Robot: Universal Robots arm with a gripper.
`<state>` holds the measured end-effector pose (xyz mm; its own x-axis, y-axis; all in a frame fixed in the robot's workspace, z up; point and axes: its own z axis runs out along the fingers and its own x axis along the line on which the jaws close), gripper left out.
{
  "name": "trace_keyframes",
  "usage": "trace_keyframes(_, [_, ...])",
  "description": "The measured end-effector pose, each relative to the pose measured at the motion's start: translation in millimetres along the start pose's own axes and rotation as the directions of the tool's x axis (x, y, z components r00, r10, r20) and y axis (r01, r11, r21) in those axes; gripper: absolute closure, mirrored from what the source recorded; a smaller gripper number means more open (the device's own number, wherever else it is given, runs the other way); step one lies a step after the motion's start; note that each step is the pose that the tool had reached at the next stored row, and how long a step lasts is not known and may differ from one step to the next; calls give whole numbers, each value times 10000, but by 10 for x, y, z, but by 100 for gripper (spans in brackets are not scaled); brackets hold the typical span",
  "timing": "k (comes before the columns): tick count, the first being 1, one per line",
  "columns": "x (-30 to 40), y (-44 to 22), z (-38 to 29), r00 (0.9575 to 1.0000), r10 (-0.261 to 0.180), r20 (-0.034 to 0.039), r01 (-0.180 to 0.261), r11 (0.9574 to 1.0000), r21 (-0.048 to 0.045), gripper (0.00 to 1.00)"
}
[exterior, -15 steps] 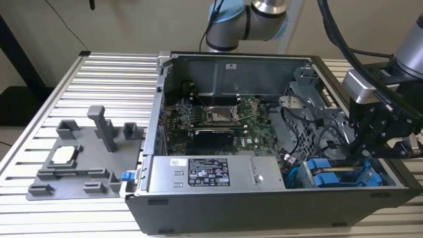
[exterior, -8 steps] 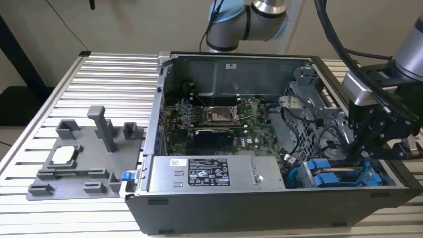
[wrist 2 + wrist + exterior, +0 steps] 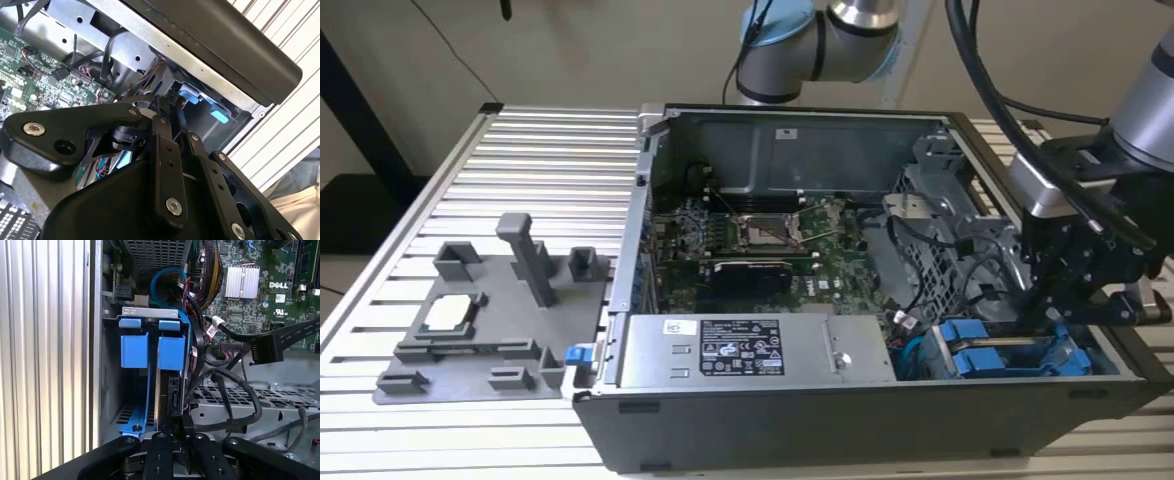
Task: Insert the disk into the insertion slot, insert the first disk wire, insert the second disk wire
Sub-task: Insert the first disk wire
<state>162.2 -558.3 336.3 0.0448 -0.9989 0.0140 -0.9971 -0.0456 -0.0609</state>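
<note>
The disk point(image 3: 166, 390) stands on edge in its blue carrier point(image 3: 134, 351), seated in the insertion slot point(image 3: 109, 385) at the computer case's point(image 3: 854, 425) near corner on the exterior view's right. The claw point(image 3: 176, 427) sits right over the disk's exposed edge, its fingers point(image 3: 161, 450) drawn narrow, pinching a small black plug point(image 3: 178, 421) against that edge. Black cables point(image 3: 265, 347) lie near it above the grey cage point(image 3: 280, 400).

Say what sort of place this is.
Probably a robotics lab bench: an open desktop computer case sits on a slotted aluminium table beside a grey fixture plate, with the arm's gripper at its drive cage.
</note>
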Motion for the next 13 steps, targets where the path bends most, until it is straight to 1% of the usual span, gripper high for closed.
trace_keyframes(3, [-1,2,26,10000,23,-11,-23,10000,-2,81])
trace_keyframes(11, [-1,3,46,10000,25,12,-25,10000,0,80])
trace_keyframes(12, [-1,3,45,10000,25,7,-25,10000,0,74])
trace_keyframes(13, [0,2,34,10000,25,0,-25,10000,0,74])
